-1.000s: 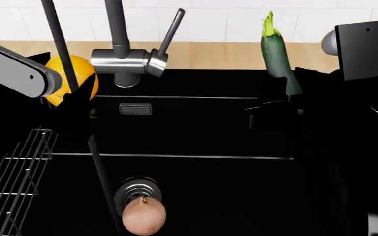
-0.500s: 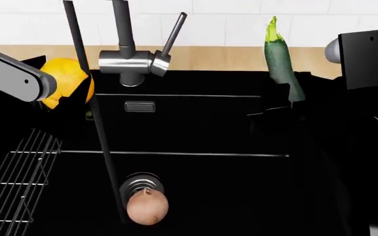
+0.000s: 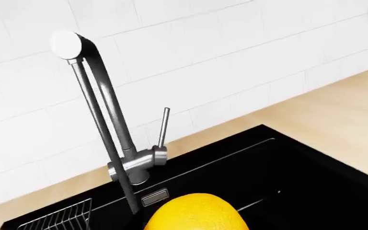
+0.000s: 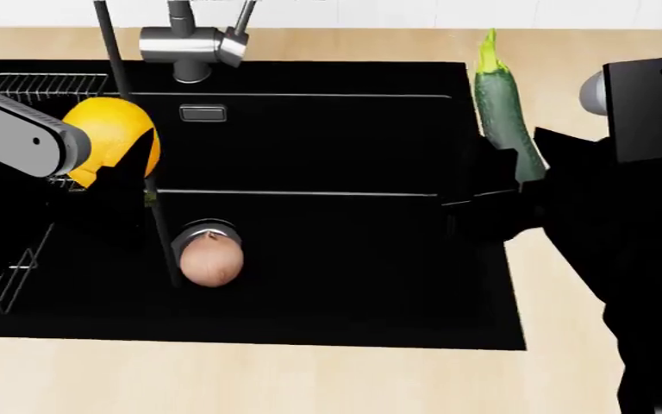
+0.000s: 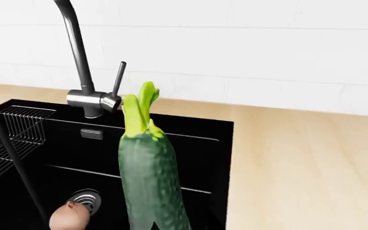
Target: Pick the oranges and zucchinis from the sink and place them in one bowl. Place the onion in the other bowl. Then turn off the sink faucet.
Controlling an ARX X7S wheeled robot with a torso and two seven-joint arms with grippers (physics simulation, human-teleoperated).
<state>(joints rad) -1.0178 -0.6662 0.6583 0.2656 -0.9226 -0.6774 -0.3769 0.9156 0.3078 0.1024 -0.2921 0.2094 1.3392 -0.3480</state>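
Left tool (image 4: 118, 185) gripping the orange (image 4: 110, 142) above the sink's (image 4: 343, 259) left side, right tool (image 4: 503, 185) clamped on the zucchini (image 4: 503, 108) held upright over the sink's right rim, onion (image 4: 209, 260) on the drain (image 4: 199, 233), faucet (image 4: 187, 43) at the far edge, wooden tabletop (image 4: 251, 379) around.

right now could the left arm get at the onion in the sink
Probably not yet: the left gripper already holds the orange. The onion lies uncovered by the drain, so the path itself looks free.
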